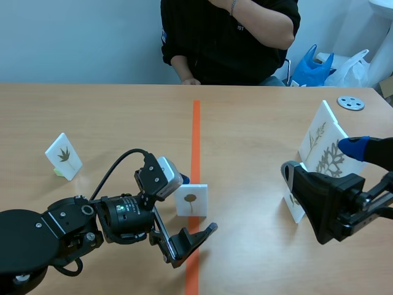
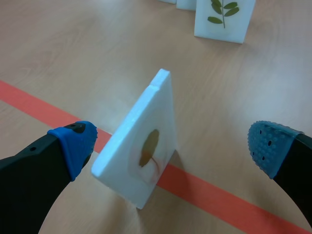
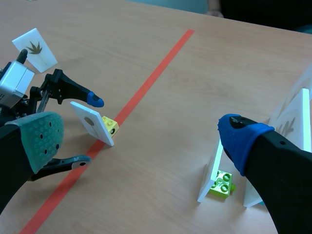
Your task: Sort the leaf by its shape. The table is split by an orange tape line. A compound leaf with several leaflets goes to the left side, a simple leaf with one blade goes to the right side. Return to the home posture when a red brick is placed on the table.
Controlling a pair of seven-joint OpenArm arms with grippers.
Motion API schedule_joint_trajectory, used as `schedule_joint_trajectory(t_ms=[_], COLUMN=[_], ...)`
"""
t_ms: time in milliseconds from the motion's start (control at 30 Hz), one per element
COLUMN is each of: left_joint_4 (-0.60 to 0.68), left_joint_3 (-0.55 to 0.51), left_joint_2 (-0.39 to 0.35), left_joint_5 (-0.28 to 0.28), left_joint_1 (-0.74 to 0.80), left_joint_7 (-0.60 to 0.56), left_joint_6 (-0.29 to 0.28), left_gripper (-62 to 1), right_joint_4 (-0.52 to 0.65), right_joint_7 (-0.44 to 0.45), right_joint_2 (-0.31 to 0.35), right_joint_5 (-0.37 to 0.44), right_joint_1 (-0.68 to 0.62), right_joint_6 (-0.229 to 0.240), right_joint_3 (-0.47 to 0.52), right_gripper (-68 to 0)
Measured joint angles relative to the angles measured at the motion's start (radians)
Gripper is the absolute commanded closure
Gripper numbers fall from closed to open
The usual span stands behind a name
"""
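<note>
Matt wooden table (image 1: 258,160); smooth white plastic-looking leaf card (image 2: 141,146), dotted rubbery pads (image 2: 268,146).

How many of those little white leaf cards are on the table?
5 leaf cards. One stands on the left side, one at the orange tape line between the left gripper's open fingers, three on the right by the right gripper, which may hide more.

The small white card with a single-blade leaf (image 1: 191,200) stands on the orange tape line (image 1: 196,141), toward the near edge of the light wooden table (image 1: 252,153). It sits between the spread fingers of the left gripper (image 2: 173,146). A white card with a hand-shaped leaf (image 1: 64,155) stands well to the left. A cluster of white leaf cards (image 1: 323,144) stands right of the line, beside the wide-open right gripper (image 3: 141,139).
</note>
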Motion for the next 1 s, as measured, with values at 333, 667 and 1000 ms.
schedule_joint_trajectory(t_ms=[333,667,1000], left_joint_4=[-0.014,-0.014,-0.014], left_joint_3=[0.0,0.0,0.0], left_joint_2=[0.0,0.0,0.0], left_joint_5=[-0.002,-0.003,-0.013], left_joint_1=[-0.005,-0.005,-0.005], left_joint_7=[-0.023,-0.044,-0.043], left_joint_6=[0.026,0.105,0.111], left_gripper=[-44.3,-10.4,-4.1], right_joint_4=[0.0,0.0,0.0], right_joint_7=[0.003,0.003,0.003], right_joint_2=[0.0,0.0,0.0], right_joint_5=[0.0,0.0,0.0], right_joint_1=[0.0,0.0,0.0], right_joint_6=[0.0,0.0,0.0], right_joint_3=[0.0,0.0,0.0], right_gripper=[-67.9,-67.9,-67.9])
